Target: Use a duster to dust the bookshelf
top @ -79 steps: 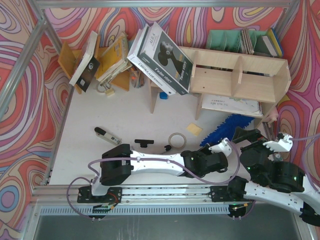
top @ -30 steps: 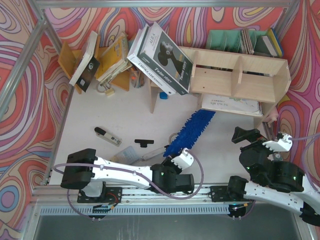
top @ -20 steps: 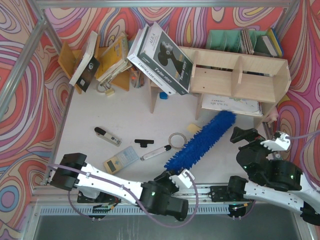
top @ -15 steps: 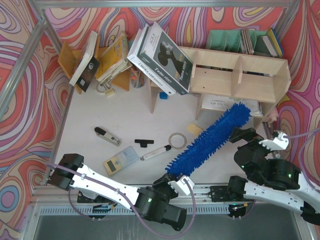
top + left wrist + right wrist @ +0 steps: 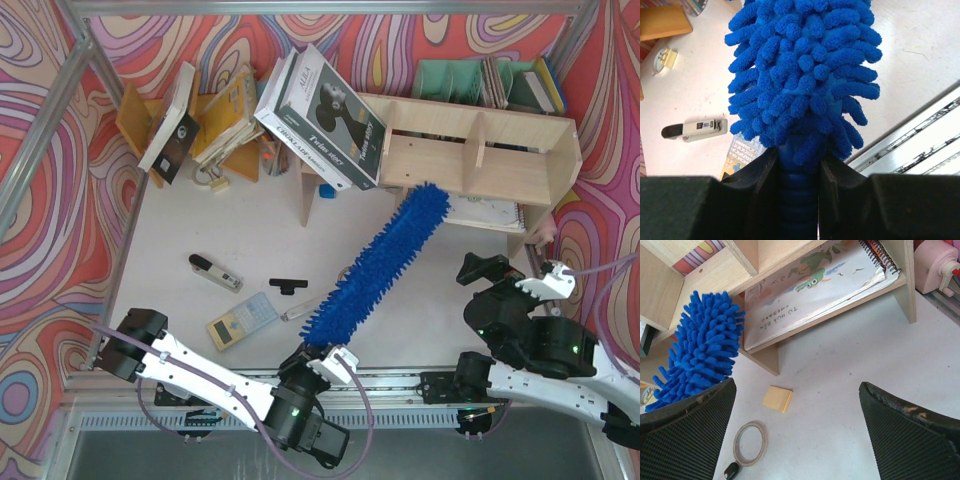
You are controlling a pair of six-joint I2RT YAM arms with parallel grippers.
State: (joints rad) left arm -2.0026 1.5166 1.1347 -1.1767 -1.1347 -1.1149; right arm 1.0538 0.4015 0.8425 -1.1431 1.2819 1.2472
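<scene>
The blue fluffy duster (image 5: 375, 262) slants up from the near edge toward the pale plywood bookshelf (image 5: 470, 160); its tip is at the shelf's lower front edge. My left gripper (image 5: 322, 358) is shut on the duster's ribbed blue handle (image 5: 797, 192), seen close in the left wrist view, with the shaggy head (image 5: 802, 70) filling the frame above. The right wrist view shows the duster's tip (image 5: 702, 352) beside the bookshelf's lower board (image 5: 765, 357). My right gripper (image 5: 797, 427) is open and empty, hovering over the table right of the duster (image 5: 490, 272).
A spiral notebook (image 5: 815, 280) lies in the bookshelf's lower compartment. A yellow sticky pad (image 5: 778, 398) and tape ring (image 5: 750, 442) lie on the table. A large boxed book (image 5: 320, 115) leans at the shelf's left end. A calculator (image 5: 243, 320) and a marker (image 5: 215, 270) lie at left.
My left arm has swung the duster up and left; its tip moved from the right end of the bookshelf's lower level to the middle front edge. The right gripper stayed about in place.
</scene>
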